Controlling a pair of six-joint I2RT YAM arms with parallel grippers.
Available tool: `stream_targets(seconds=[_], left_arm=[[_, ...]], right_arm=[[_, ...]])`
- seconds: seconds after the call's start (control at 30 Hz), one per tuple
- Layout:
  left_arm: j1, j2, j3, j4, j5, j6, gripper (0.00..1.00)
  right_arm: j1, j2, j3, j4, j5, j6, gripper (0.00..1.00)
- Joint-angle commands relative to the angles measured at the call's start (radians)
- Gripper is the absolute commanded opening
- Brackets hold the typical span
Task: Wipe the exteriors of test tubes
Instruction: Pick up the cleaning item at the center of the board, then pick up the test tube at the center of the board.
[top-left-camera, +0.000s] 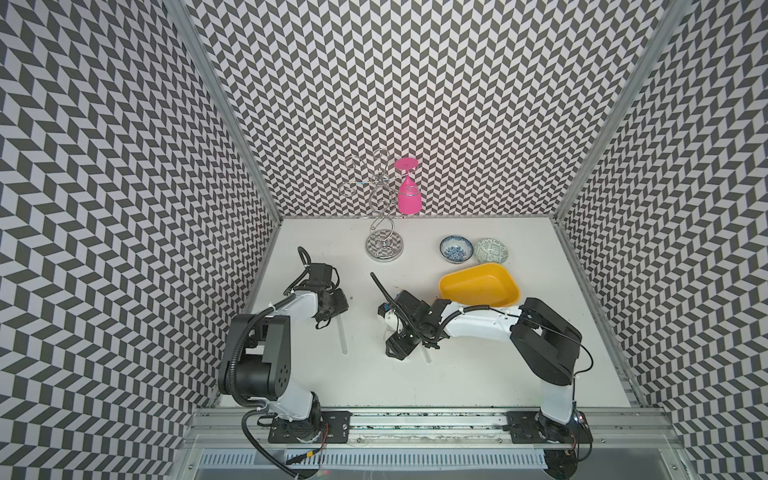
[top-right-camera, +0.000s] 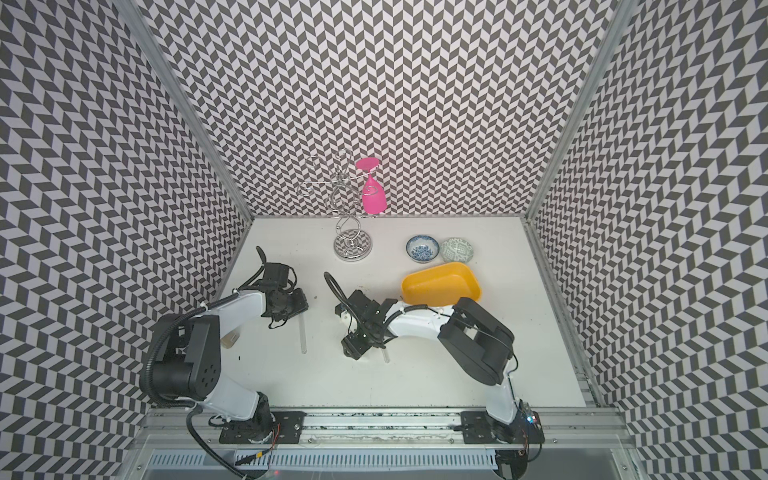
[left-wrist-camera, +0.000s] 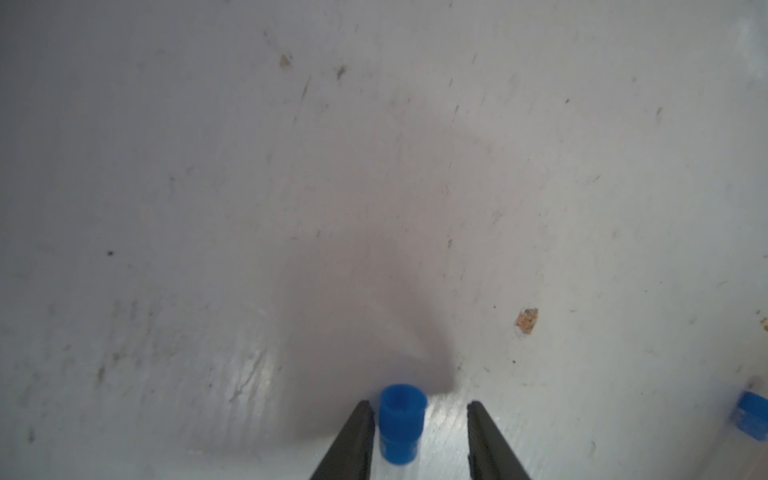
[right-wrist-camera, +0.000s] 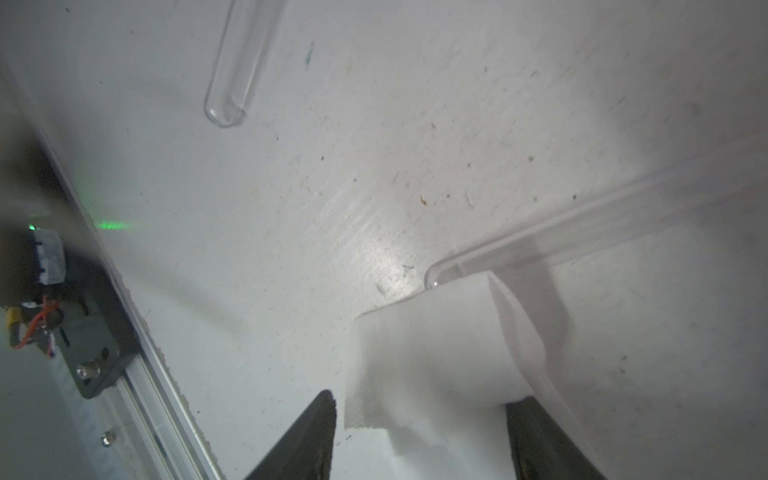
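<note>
One clear test tube (top-left-camera: 343, 338) lies on the white table (top-left-camera: 478, 374), its capped end under my left gripper (left-wrist-camera: 419, 403). In the left wrist view its blue cap (left-wrist-camera: 402, 422) sits between the jaws, against one finger (left-wrist-camera: 353, 440) and clear of the other, so the gripper is open. My right gripper (right-wrist-camera: 428, 395) stands wide with a folded white tissue (right-wrist-camera: 424, 353) between its jaws; the tissue drapes on one finger (right-wrist-camera: 540, 436) and stays clear of the other. The tissue's far edge meets the rounded end of a second test tube (right-wrist-camera: 582, 232), whose tip (top-left-camera: 428, 356) shows past the right wrist.
A yellow tub (top-left-camera: 478, 289) sits just behind the right arm, with two patterned bowls (top-left-camera: 456, 249) (top-left-camera: 491, 249) beyond it. A wire rack (top-left-camera: 384, 247) holding a pink glass (top-left-camera: 409, 195) stands at the back. The metal rail (top-left-camera: 415, 419) runs along the front edge.
</note>
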Motion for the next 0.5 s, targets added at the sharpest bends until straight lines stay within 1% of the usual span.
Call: stream_targets(seconds=[0.0, 0.13, 0.2, 0.27, 0.33, 0.43, 0.47], left_arm=[[-0.007, 0.038, -0.053, -0.070, 0.005, -0.022, 0.38], [-0.008, 0.037, -0.057, -0.067, 0.012, -0.028, 0.36], [-0.009, 0.037, -0.059, -0.066, 0.015, -0.031, 0.34], [-0.008, 0.037, -0.063, -0.063, 0.018, -0.033, 0.33], [-0.008, 0.037, -0.065, -0.062, 0.019, -0.035, 0.33], [-0.010, 0.034, -0.066, -0.062, 0.021, -0.037, 0.32], [-0.010, 0.032, -0.067, -0.064, 0.021, -0.039, 0.32]], right_arm=[[0.019, 0.082, -0.009, -0.003, 0.121, 0.009, 0.59], [0.044, 0.095, -0.023, -0.006, 0.257, 0.006, 0.43], [0.047, 0.092, -0.033, -0.007, 0.300, 0.010, 0.35], [0.047, 0.089, -0.040, -0.006, 0.328, 0.013, 0.28], [0.045, 0.085, -0.040, -0.014, 0.350, 0.018, 0.18], [0.043, 0.069, -0.047, -0.017, 0.347, 0.011, 0.03], [0.042, 0.062, -0.049, -0.019, 0.350, 0.008, 0.00]])
